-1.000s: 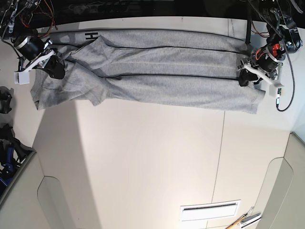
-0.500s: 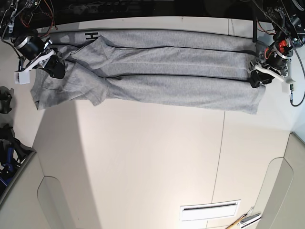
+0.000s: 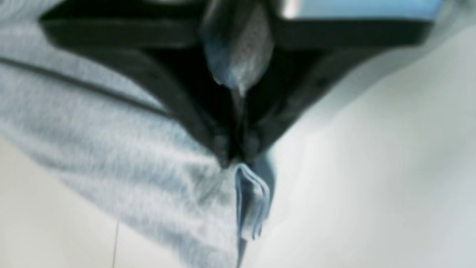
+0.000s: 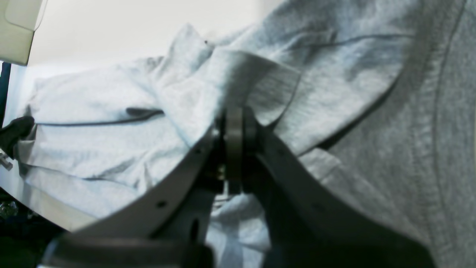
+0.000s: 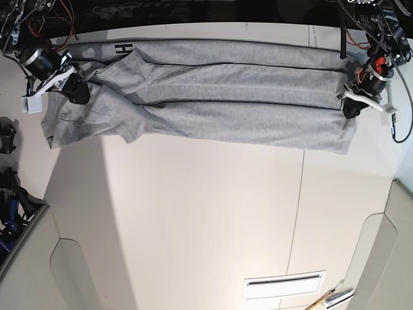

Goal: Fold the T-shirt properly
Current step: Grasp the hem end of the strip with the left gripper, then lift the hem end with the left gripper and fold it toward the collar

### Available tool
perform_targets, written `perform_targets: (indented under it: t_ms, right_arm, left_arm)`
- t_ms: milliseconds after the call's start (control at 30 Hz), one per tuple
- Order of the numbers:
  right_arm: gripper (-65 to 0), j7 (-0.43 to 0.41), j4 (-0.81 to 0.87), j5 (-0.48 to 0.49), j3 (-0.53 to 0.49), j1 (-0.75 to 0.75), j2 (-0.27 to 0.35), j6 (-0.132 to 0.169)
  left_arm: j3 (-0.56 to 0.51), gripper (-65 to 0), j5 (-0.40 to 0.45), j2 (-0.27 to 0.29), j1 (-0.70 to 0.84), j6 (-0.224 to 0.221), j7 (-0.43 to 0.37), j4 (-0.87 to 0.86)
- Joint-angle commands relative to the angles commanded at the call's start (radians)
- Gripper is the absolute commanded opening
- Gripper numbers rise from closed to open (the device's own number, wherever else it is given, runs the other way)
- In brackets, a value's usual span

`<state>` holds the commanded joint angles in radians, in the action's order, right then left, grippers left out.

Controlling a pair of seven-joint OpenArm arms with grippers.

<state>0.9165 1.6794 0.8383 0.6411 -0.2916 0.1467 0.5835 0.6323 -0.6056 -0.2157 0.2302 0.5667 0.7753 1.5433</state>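
Observation:
The grey T-shirt (image 5: 219, 97) lies stretched across the far part of the table in long lengthwise folds, with black lettering showing near its far left edge. My left gripper (image 5: 350, 108) is at its right end, shut on the hem; in the left wrist view the gripper (image 3: 236, 149) pinches a bunch of fabric (image 3: 249, 201). My right gripper (image 5: 79, 92) is at the shirt's left end, by the sleeve, shut on a fold of the cloth; in the right wrist view the gripper (image 4: 233, 130) clamps that fold of the shirt (image 4: 256, 82).
The white table (image 5: 206, 213) reaches toward the front, with a seam running down its right part. A vent slot (image 5: 284, 285) and a tool (image 5: 329, 298) lie at the front right. Dark gear (image 5: 10, 194) sits off the left edge.
My left gripper has moved to the right over the cloth, to the shirt's right edge. My right gripper has barely moved and stays shut on the cloth.

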Motion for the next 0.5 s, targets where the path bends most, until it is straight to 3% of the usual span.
perform_targets:
  t_ms: [67, 300, 500]
  right_arm:
    - [-65.0, 0.0, 0.0, 0.0, 0.0, 0.0, 0.0, 0.0]
    - [-65.0, -0.003, 0.0, 0.0, 0.0, 0.0, 0.0, 0.0]
    - [-65.0, -0.028, 0.0, 0.0, 0.0, 0.001, 0.0, 0.0]
  left_arm:
    - [0.0, -65.0, -0.007, 0.0, 0.0, 0.025, 0.007, 0.0]
    - [0.0, -65.0, -0.034, 0.006, 0.021, 0.026, 0.049, 0.146]
    - [-0.037, -65.0, -0.048, 0.096, 0.09, 0.043, 0.087, 0.364]
